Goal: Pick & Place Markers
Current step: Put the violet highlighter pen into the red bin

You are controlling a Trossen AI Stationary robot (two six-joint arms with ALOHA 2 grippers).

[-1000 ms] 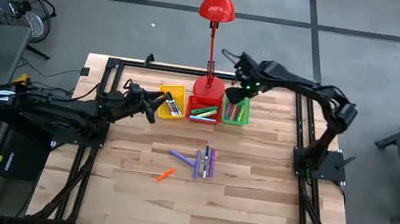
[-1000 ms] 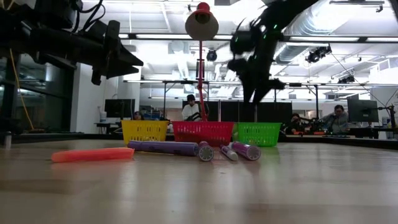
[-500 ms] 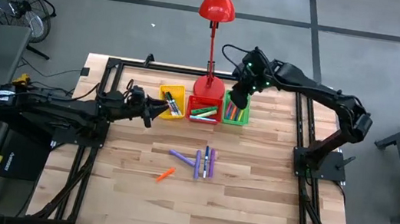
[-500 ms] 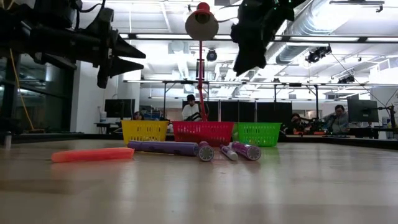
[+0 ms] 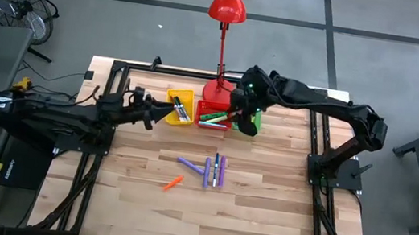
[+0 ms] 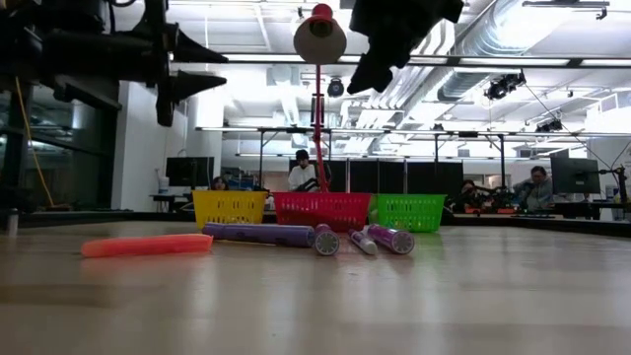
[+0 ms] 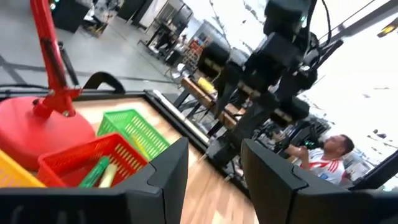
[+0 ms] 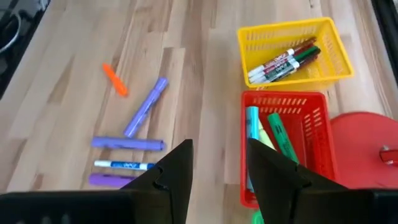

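Purple markers (image 5: 212, 170) lie mid-table, long axes mostly running away from the bins; my right gripper (image 5: 236, 113), parted and empty above the red bin (image 5: 214, 116), is nearer than my left gripper (image 5: 155, 113), also parted, empty.

Grey concrete floor (image 5: 124, 25), desk fan (image 5: 18, 3), ceiling strip lights (image 6: 552, 62), seated people beyond

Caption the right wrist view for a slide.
Right hand, open and empty, above sorted yellow bin and red bin; loose markers on table.
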